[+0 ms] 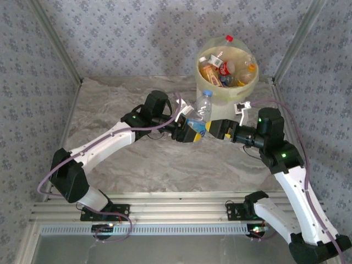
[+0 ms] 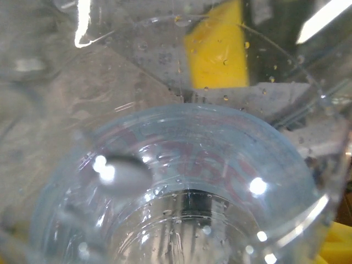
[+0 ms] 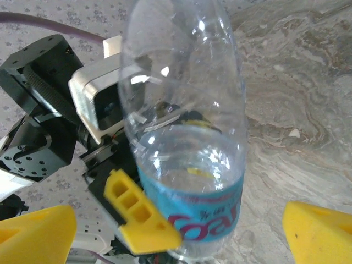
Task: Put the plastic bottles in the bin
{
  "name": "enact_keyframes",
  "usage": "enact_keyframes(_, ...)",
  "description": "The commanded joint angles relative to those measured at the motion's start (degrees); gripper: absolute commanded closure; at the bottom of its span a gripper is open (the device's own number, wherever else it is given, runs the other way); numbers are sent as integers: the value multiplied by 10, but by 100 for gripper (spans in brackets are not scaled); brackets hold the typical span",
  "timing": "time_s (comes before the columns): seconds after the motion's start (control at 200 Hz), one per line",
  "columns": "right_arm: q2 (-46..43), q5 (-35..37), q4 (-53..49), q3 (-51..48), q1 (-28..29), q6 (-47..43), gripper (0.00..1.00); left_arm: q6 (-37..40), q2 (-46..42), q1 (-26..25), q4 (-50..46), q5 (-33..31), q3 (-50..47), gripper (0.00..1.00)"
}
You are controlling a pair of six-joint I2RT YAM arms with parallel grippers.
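Clear plastic bottle with a blue label point(image 1: 204, 110) is off the table and in your left gripper point(image 1: 188, 131), which is pinching it at the labelled lower part. From the top camera the bottle stands nearly upright over the middle of the grey marbled tabletop point(image 1: 137, 162), its neck leaning toward the big round cream-white bin point(image 1: 204, 87) at the far side. That bin with its pale yellow-green liner holds a heap of other small bottles point(image 1: 220, 69), red and orange labels showing, one red-capped bottle point(image 1: 229, 39) poking above the back rim.

Your right gripper point(image 1: 218, 130) faces the left one, close beside it. On the right wrist camera its yellow fingertips point(image 3: 319, 234) are spread wide at either lower corner, the bottle point(image 3: 187, 137) between them and touching neither. One yellow finger point(image 3: 138, 212) of the left gripper presses against the blue label there.

The left wrist camera looks straight at the bottle's wall point(image 2: 192, 181), blurred, with droplets on the inside.
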Motion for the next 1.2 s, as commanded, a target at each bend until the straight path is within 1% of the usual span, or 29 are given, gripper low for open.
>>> enact_keyframes(0.0, 8, -32, 24, 23, 4, -9, 2, 16, -19, -9, 17, 46, 6, 35)
enact_keyframes(0.225, 18, -36, 43, 20, 10, -8, 3, 25, -16, -10, 6, 50, 10, 35)
enact_keyframes(0.28, 21, -42, 56, 16, 12, 11, 3, 26, -16, -10, 4, 53, 11, 35)
enact_keyframes(0.485, 42, -58, 77, 17, 20, 20, 6, 33, -13, -11, -7, 63, 17, 35)
enact_keyframes(0.75, 50, -35, 107, 9, 24, 35, 18, 45, -13, -18, -23, 69, 23, 35)
enact_keyframes(0.874, 53, -29, 117, 5, 25, 41, 18, 53, -14, -23, -33, 73, 26, 35)
enact_keyframes(0.954, 57, -26, 119, 5, 26, 42, 14, 57, -14, -26, -37, 73, 28, 34)
enact_keyframes(0.999, 59, -25, 120, 5, 27, 43, 13, 56, -14, -27, -35, 74, 29, 34)
enact_keyframes(1.194, 62, -23, 122, 4, 33, 43, 26, 54, -17, -28, -34, 70, 27, 33)
